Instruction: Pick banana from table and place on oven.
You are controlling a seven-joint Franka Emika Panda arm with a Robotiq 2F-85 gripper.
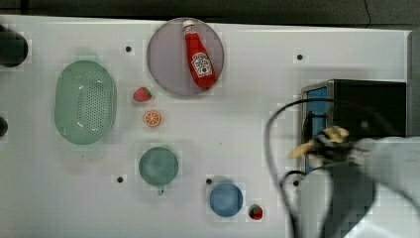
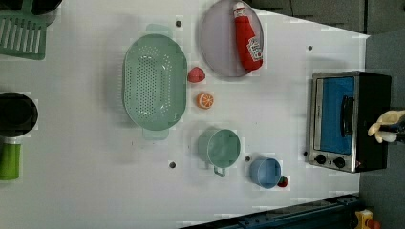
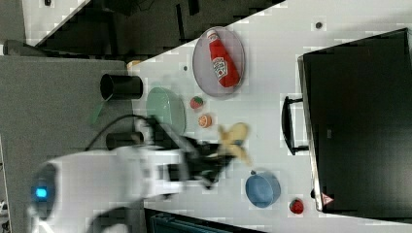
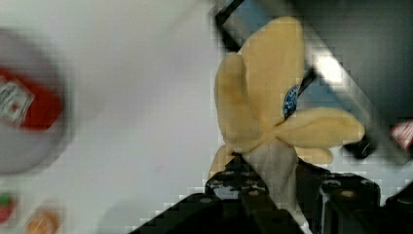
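The banana (image 4: 263, 97) is pale yellow with peel flaps spread out, and my gripper (image 4: 275, 168) is shut on its whitish lower end. In the top view the banana (image 1: 322, 139) hangs in the gripper (image 1: 333, 147) over the front edge of the oven (image 1: 371, 104), just above its glass door. The left view has the banana (image 2: 386, 125) at the right rim of the oven (image 2: 372, 95). In the right view the banana (image 3: 234, 140) is lifted off the white table (image 3: 272, 77), to the left of the black-topped oven (image 3: 359, 121).
On the table (image 1: 247, 124) are a ketchup bottle (image 1: 199, 57) on a grey plate (image 1: 166, 59), a green colander (image 1: 85, 101), a strawberry (image 1: 142, 94), an orange slice (image 1: 152, 118), a green cup (image 1: 158, 166), a blue cup (image 1: 226, 199) and a second strawberry (image 1: 255, 212). A black cable (image 1: 270, 144) loops beside the oven.
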